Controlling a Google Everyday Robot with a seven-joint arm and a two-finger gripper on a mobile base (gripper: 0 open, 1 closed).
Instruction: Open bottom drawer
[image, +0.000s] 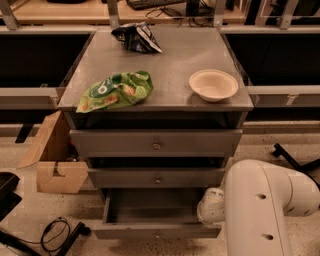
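The bottom drawer (156, 231) of the grey cabinet (170, 60) stands pulled out, and its shallow grey box shows empty inside. The middle drawer (156, 177) and the top drawer (156, 144) above it are shut, each with a small round knob. My white arm (265, 210) fills the lower right, with a rounded wrist part (210, 205) at the open drawer's right end. My gripper is partly hidden behind the arm, low at the right of the drawer.
On the cabinet top lie a green chip bag (116, 90), a dark snack bag (136, 38) and a pale bowl (213, 84). An open cardboard box (52, 160) stands on the floor at the left, with cables (55, 232) in front of it.
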